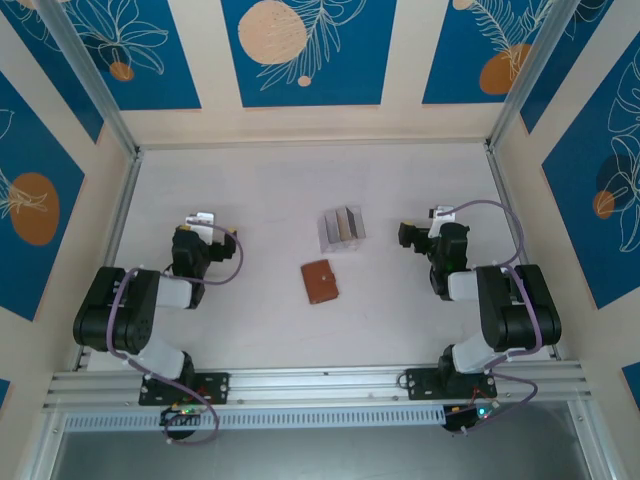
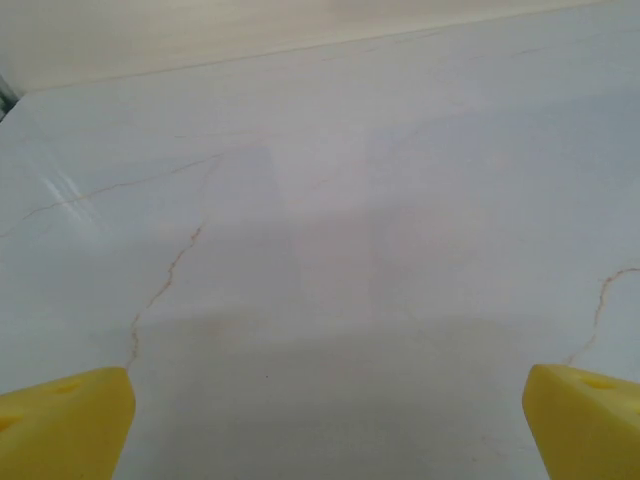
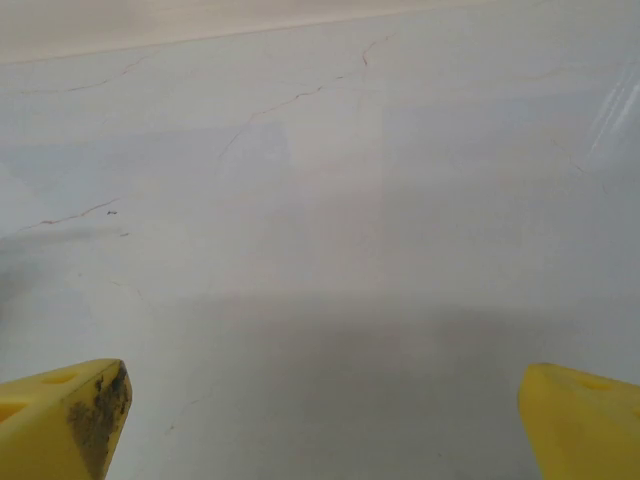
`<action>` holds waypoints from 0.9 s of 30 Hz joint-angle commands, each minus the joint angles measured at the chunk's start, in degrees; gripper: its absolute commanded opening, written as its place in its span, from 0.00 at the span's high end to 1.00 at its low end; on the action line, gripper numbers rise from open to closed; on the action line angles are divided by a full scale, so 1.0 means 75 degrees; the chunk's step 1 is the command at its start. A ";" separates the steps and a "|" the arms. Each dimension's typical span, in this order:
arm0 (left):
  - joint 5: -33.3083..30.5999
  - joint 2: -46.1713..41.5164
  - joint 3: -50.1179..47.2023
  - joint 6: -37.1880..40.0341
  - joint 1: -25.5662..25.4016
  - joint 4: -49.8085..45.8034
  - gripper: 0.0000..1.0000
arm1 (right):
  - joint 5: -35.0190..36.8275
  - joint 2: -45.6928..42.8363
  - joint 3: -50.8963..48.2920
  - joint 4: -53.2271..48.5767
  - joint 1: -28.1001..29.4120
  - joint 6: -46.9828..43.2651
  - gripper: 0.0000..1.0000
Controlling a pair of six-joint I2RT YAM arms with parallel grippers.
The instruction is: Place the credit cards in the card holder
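With left pincer (image 1: 203, 220) and right pincer (image 1: 437, 214) wide and empty, may tip the clear plastic stand (image 1: 327, 234) mid-worktop while pinching its thin greyish plastic cards (image 1: 347, 224), or skid the brown leather card holder (image 1: 320, 281).

One card holder (image 1: 320, 282), one clear stand (image 1: 342, 229)

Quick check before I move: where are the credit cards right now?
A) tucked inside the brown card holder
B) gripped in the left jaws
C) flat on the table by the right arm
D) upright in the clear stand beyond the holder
D: the credit cards stand upright in the clear stand, beyond the card holder, which lies apart from it.
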 commanded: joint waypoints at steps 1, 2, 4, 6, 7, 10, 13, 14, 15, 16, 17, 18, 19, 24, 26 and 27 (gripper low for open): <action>0.0467 -0.0024 0.0075 0.0127 0.0127 0.0043 0.00 | -0.0127 -0.0010 0.0090 0.0244 -0.0014 -0.0107 0.01; 0.0467 -0.0035 0.0075 0.0127 0.0121 0.0029 0.00 | -0.0127 -0.0007 0.0092 0.0248 -0.0009 -0.0124 0.01; 0.0466 -0.0035 0.0075 0.0127 0.0124 0.0039 0.00 | -0.0115 -0.0007 0.0089 0.0247 -0.0009 -0.0119 0.01; 0.0459 -0.0035 0.0072 0.0137 0.0121 0.0038 0.00 | -0.0116 -0.0008 0.0096 0.0248 -0.0009 -0.0119 0.01; 0.0455 -0.0038 0.0075 0.0138 0.0121 0.0038 0.00 | -0.0115 -0.0007 0.0089 0.0248 -0.0009 -0.0119 0.01; 0.0445 -0.0035 0.0081 0.0141 0.0112 0.0026 0.00 | -0.0120 -0.0007 0.0107 0.0248 -0.0009 -0.0109 0.01; 0.0472 -0.0023 0.0110 0.0116 0.0120 -0.0030 0.00 | -0.0129 -0.0007 0.0108 0.0236 -0.0009 -0.0114 0.01; 0.0500 -0.0023 0.0118 0.0097 0.0127 -0.0060 0.00 | -0.0130 -0.0007 0.0106 0.0237 -0.0011 -0.0107 0.01; 0.0539 -0.0023 0.0144 0.0086 0.0143 -0.0084 0.00 | -0.0137 -0.0007 0.0097 0.0236 -0.0020 -0.0107 0.01; 0.0570 -0.0023 0.0139 0.0071 0.0164 -0.0101 0.00 | -0.0139 -0.0007 0.0108 0.0236 -0.0021 -0.0107 0.01; 0.0595 -0.0023 0.0146 0.0065 0.0179 -0.0102 0.00 | -0.0139 -0.0007 0.0108 0.0230 -0.0024 -0.0107 0.01; 0.0616 -0.0023 0.0145 0.0057 0.0191 -0.0108 0.00 | -0.0137 -0.0007 0.0106 0.0230 -0.0021 -0.0107 0.01; 0.0619 -0.0023 0.0139 0.0056 0.0191 -0.0106 0.00 | -0.0149 -0.0007 0.0112 0.0227 -0.0021 -0.0101 0.01; 0.0718 -0.0026 0.0135 0.0010 0.0261 -0.0074 0.00 | -0.0350 -0.0018 0.0109 0.0201 -0.0118 -0.0060 0.01; 0.0419 -0.0031 0.0116 -0.0071 0.0261 -0.0032 0.00 | -0.0350 -0.0019 0.0114 0.0203 -0.0126 -0.0060 0.01; 0.0049 -0.0044 0.0070 -0.0209 0.0261 0.0062 0.00 | -0.0353 -0.0019 0.0112 0.0201 -0.0135 -0.0060 0.01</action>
